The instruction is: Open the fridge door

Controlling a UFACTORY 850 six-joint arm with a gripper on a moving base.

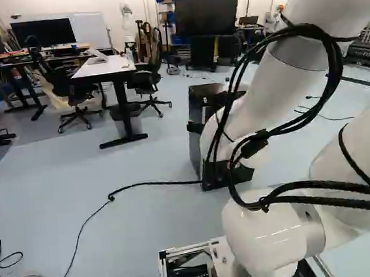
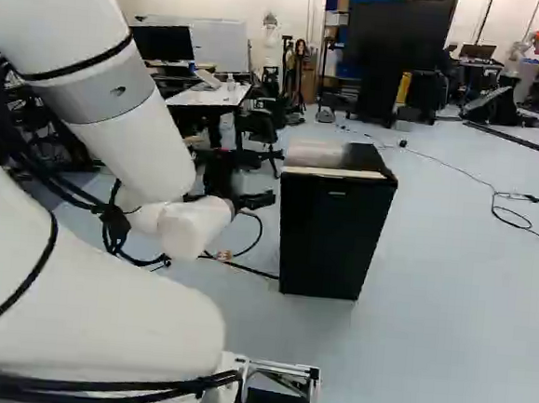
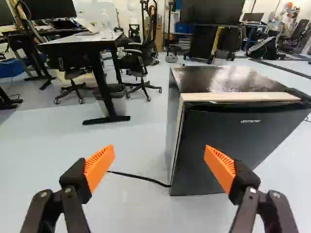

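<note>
Fridge door (image 3: 214, 145) is standing shut on its box (image 3: 214, 79), on the floor (image 3: 48, 160) ahead of the gripper (image 3: 160, 151), whose fingers (image 3: 99, 166) are gaping wide around nothing, leaving all the opening waiting, and it's looking flat and black beneath a pale top strip (image 3: 238, 97).

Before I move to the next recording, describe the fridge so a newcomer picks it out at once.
Find the white-topped desk in the right base view. Nearer the arm stands the fridge, a black box with a light strip along its front top edge. Unlike the wheeled chairs beyond, it sits flat on the floor.
</note>
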